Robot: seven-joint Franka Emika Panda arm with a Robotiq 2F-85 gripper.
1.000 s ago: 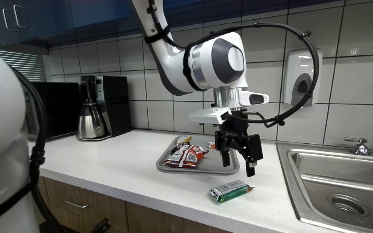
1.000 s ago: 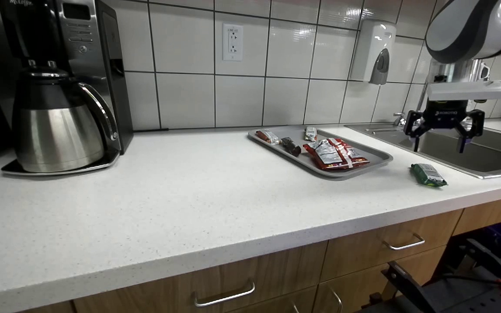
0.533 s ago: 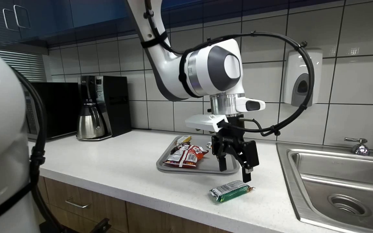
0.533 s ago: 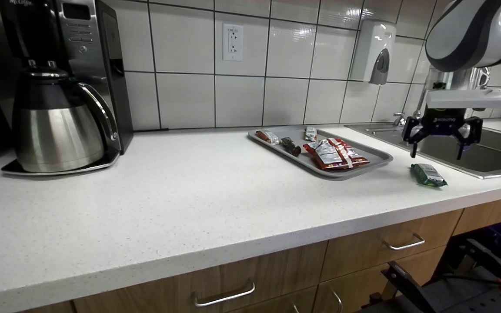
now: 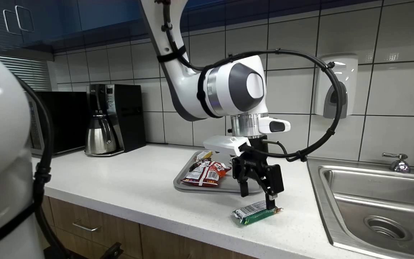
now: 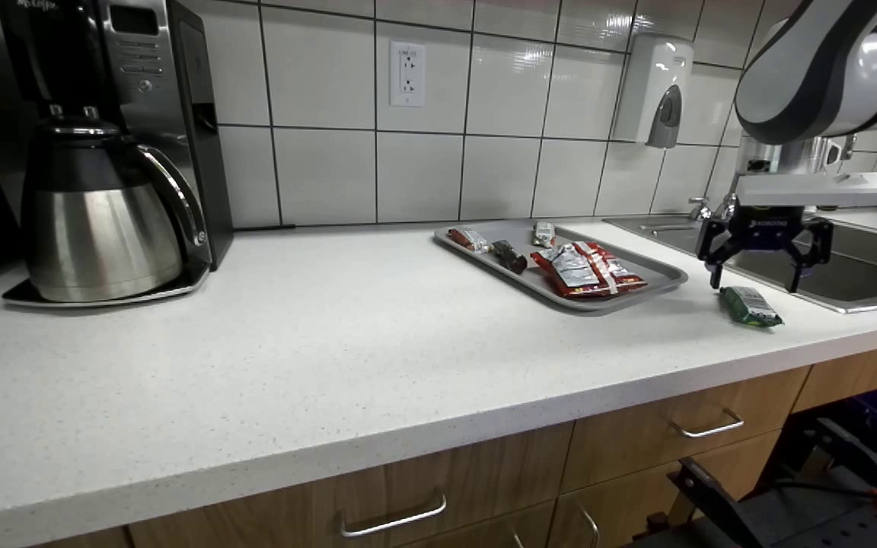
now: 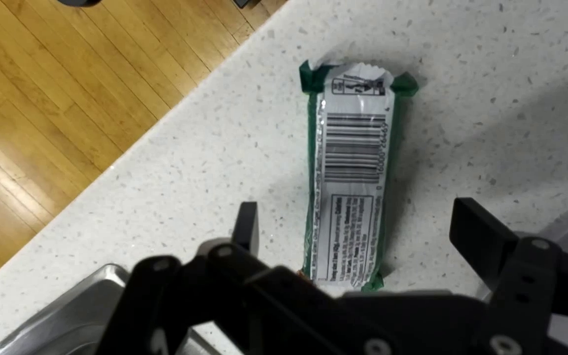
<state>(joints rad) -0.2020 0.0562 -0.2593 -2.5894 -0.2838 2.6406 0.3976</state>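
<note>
A green and white wrapped bar [image 5: 253, 213] lies flat on the white counter; it also shows in an exterior view [image 6: 749, 307]. In the wrist view the bar [image 7: 353, 162] shows its barcode and printed panel facing up. My black gripper [image 5: 257, 200] points down over the bar's end nearer the sink, and it shows in an exterior view [image 6: 754, 287]. In the wrist view the open gripper [image 7: 355, 217] has one finger on each side of the bar, with gaps between. It holds nothing. The fingertips do not touch the counter.
A grey tray [image 6: 655, 275] behind the bar holds a red snack bag [image 6: 589, 269] and several small wrapped snacks. A steel sink [image 5: 336, 230] lies beside the bar. The counter's front edge [image 5: 207, 232] is close. A coffee maker [image 6: 103, 183] stands farther along. A soap dispenser [image 6: 653, 90] hangs on the wall.
My gripper has come down toward the counter and shifted slightly to the left in both exterior views. It has stayed open. The bar, tray and snacks have not moved.
</note>
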